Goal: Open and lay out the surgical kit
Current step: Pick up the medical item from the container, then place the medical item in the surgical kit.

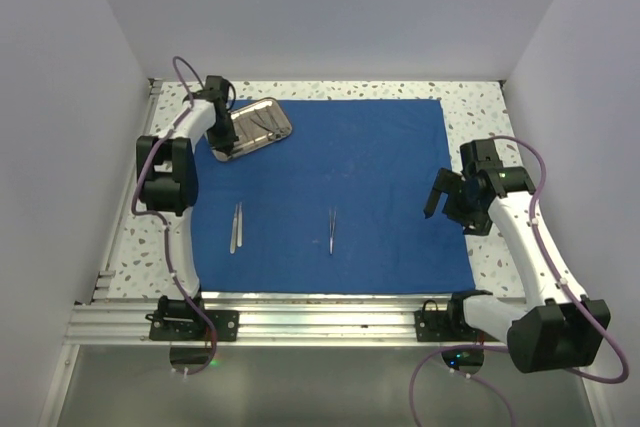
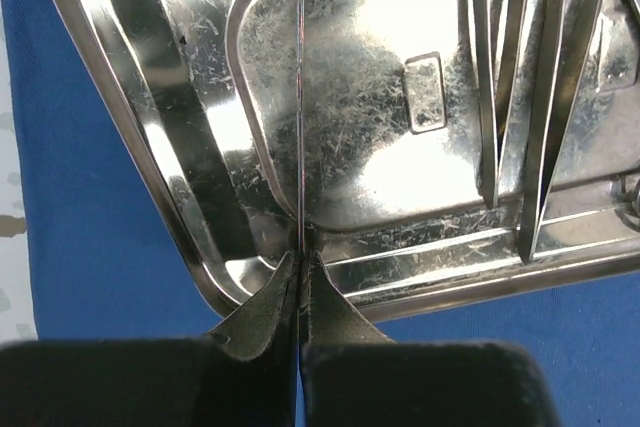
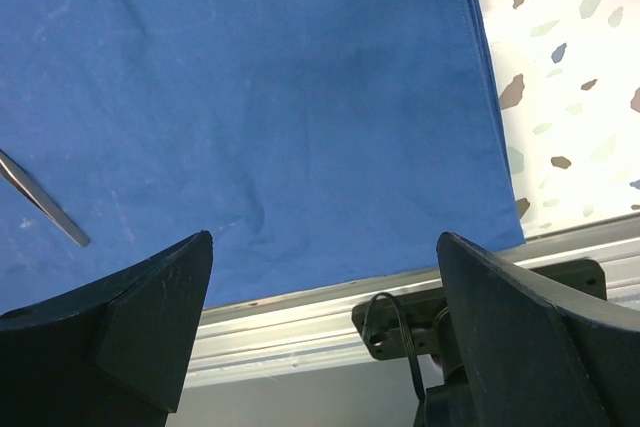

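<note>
The royal-blue cloth [image 1: 340, 177] lies spread flat on the table. The steel tray [image 1: 283, 120] sits on its far left corner with several thin silver instruments [image 2: 520, 97] inside. My left gripper [image 1: 222, 137] is down at the tray's near wall [image 2: 200, 197], fingers pressed together [image 2: 300, 255]. A hair-thin dark line runs from the tips across the tray floor; I cannot tell if it is something held. One pair of tweezers [image 1: 237, 227] [image 1: 332, 230] lies mid-cloth, with two slim instruments side by side to its left. My right gripper [image 1: 447, 209] hovers open and empty [image 3: 322, 237] above the cloth's right edge. The tweezers' joined end shows in the right wrist view.
Speckled tabletop [image 1: 480, 112] borders the cloth on the far and right sides. An aluminium rail [image 1: 320, 312] with the arm mounts runs along the near edge. White walls close in the left, right and back.
</note>
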Robot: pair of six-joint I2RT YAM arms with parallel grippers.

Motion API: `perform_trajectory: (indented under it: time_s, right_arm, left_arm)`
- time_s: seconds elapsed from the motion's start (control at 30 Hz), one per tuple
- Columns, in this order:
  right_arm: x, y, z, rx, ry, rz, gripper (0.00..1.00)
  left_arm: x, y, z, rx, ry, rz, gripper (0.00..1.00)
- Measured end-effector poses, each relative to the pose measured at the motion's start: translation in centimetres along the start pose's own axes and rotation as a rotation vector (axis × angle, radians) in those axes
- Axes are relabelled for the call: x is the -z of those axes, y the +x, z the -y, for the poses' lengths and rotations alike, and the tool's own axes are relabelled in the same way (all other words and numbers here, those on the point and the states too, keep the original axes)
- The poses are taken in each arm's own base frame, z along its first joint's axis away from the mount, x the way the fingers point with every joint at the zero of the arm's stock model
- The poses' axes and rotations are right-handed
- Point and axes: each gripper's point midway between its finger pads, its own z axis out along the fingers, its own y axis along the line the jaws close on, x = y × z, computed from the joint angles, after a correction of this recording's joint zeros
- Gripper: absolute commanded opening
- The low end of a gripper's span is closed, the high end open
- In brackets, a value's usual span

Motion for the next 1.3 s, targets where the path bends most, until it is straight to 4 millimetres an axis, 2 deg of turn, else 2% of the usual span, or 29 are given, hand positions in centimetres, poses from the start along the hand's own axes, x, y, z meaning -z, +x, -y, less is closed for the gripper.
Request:
perform_trajectory:
  time_s: [0.13, 0.27, 0.37, 0.5, 0.6, 0.77, 0.9, 0.93, 0.97, 1.07, 1.2, 1.3]
  right_arm:
    - [0.2, 0.2, -0.1, -0.002, -0.013, 0.005, 0.98]
    - [0.5, 0.3, -0.4, -0.006, -0.038, 0.011, 0.98]
    - [0.8, 0.5, -0.5, -0.010, -0.056, 0.016, 0.98]
    - [0.9, 1.3, -0.7, -0.011, -0.080, 0.011, 0.99]
    - [0.9, 1.9, -0.9, -0.011, -0.098, 0.002, 0.98]
    - [1.1, 2.5, -1.0, -0.007, -0.115, 0.006, 0.98]
    - [1.0, 3.5, -1.0, -0.005, -0.131, -0.010, 0.98]
    - [0.9, 3.7, -1.0, -0.005, -0.131, -0.015, 0.98]
    - [0.7, 3.9, -1.0, -0.005, -0.132, -0.023, 0.98]
    - [0.5, 4.4, -1.0, -0.010, -0.137, -0.041, 0.98]
    - [0.5, 4.5, -1.1, -0.011, -0.142, -0.044, 0.98]
    - [0.6, 4.5, -1.1, -0.011, -0.142, -0.041, 0.98]
  left_arm:
    - [1.7, 0.4, 0.4, -0.025, 0.007, -0.008, 0.00]
    - [5.5, 1.7, 1.3, -0.067, 0.034, 0.028, 0.00]
    - [9.0, 3.9, 1.9, -0.105, 0.062, 0.058, 0.00]
    - [12.1, 7.4, 2.1, -0.143, 0.094, 0.072, 0.00]
    - [12.8, 11.3, 0.9, -0.153, 0.091, 0.042, 0.00]
    - [12.5, 18.1, -1.7, -0.142, 0.066, -0.050, 0.00]
    - [12.5, 21.2, -2.4, -0.141, 0.066, -0.081, 0.00]
    - [12.6, 21.7, -2.5, -0.143, 0.068, -0.083, 0.07]
    - [12.6, 22.0, -2.5, -0.143, 0.069, -0.084, 0.29]
    - [12.7, 22.3, -2.5, -0.136, 0.069, -0.084, 0.54]
    - [13.0, 21.5, -2.5, -0.132, 0.058, -0.063, 0.62]
    - [13.9, 18.4, -1.6, -0.130, 0.052, -0.005, 0.62]
